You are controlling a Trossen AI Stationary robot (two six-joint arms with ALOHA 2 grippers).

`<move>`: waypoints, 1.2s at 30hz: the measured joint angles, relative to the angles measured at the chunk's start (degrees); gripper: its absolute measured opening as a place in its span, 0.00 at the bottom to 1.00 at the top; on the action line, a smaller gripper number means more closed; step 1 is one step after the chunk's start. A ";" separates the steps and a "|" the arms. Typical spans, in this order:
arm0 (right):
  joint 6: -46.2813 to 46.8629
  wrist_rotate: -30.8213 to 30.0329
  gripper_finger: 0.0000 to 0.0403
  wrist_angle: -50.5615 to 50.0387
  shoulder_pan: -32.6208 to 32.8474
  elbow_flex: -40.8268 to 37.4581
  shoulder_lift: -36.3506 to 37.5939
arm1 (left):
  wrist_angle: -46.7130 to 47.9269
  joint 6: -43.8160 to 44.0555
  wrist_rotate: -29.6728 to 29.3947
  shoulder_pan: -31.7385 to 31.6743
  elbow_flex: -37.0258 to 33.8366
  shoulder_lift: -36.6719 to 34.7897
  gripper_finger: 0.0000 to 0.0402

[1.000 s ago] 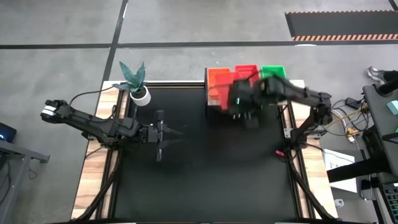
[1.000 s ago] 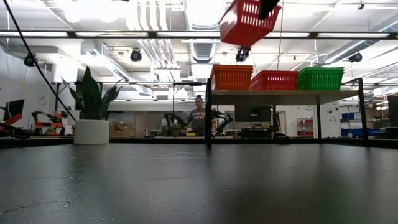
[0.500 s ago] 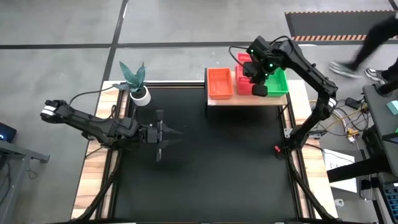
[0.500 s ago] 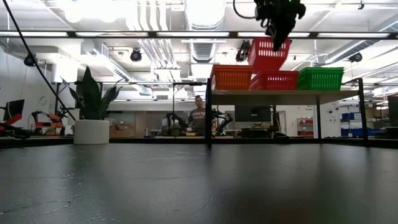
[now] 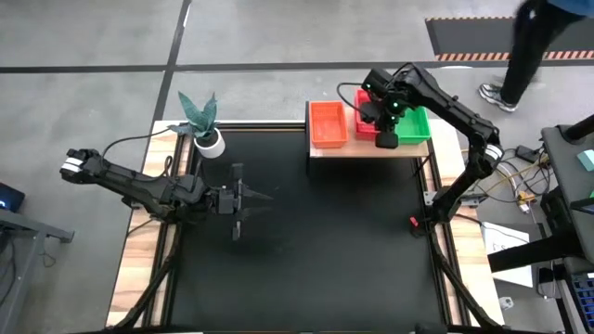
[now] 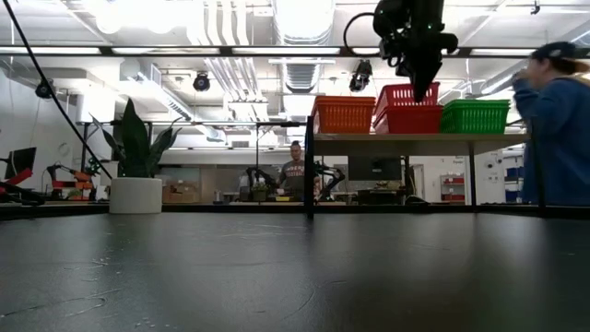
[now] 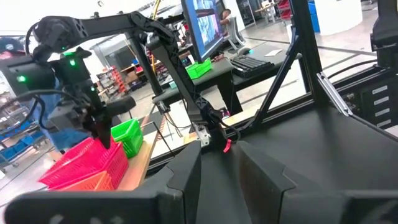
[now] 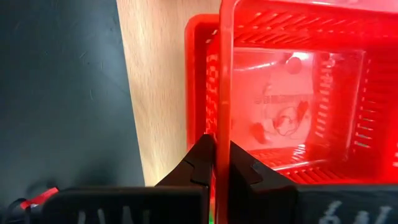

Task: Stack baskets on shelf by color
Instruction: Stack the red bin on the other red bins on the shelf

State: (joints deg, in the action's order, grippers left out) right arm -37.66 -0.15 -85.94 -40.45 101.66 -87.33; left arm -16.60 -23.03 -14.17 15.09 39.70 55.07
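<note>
- While my right gripper (image 8: 216, 163) pinches the top red basket's (image 8: 292, 93) rim, it sits nested in the red stack directly below.
- Orange stack (image 5: 328, 123) beside; green (image 5: 413, 125) opposite.
- My left gripper (image 5: 249, 201) idles, fingers parted.

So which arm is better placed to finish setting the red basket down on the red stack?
The right. Its gripper is above the shelf, jaws shut on the rim of the red basket, which sits askew in the red stack. The left gripper hangs empty over the black tabletop.
</note>
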 joint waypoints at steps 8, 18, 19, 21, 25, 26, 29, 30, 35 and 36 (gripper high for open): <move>0.24 0.36 0.02 2.72 0.27 -3.57 -0.02 | -0.02 0.04 0.00 0.00 0.00 -0.02 0.21; 0.26 0.24 0.02 3.37 2.19 -6.07 0.02 | -0.03 0.04 0.01 0.00 0.00 -0.02 0.21; 0.23 0.25 0.02 3.36 2.43 -6.08 0.02 | -0.04 0.05 0.02 0.00 0.00 -0.02 0.21; 0.17 0.31 0.02 3.38 2.91 -6.09 0.02 | -0.02 0.06 0.00 0.00 0.00 -0.02 0.21; 0.79 0.60 0.02 3.40 3.13 -6.13 0.02 | -0.04 0.05 0.02 0.00 0.00 -0.02 0.21; 0.84 0.64 0.02 3.41 3.11 -6.15 0.02 | -0.03 0.07 0.02 0.00 0.00 -0.02 0.21; 0.82 0.67 0.02 3.51 3.08 -6.15 0.02 | -0.04 0.07 0.02 0.00 0.00 -0.02 0.21; 0.82 0.66 0.02 3.51 3.10 -6.15 0.02 | -0.03 0.07 0.02 0.00 0.00 -0.02 0.21; 0.81 0.62 0.05 3.53 3.10 -6.18 0.02 | -0.04 0.07 0.02 0.00 0.02 -0.02 0.21; 0.68 0.61 0.07 3.59 3.10 -6.18 0.02 | -0.02 0.07 0.02 0.00 0.02 -0.04 0.21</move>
State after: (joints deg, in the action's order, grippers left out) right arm -36.98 0.46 -82.35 -37.34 95.48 -87.31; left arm -16.62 -22.96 -14.15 15.09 39.72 55.03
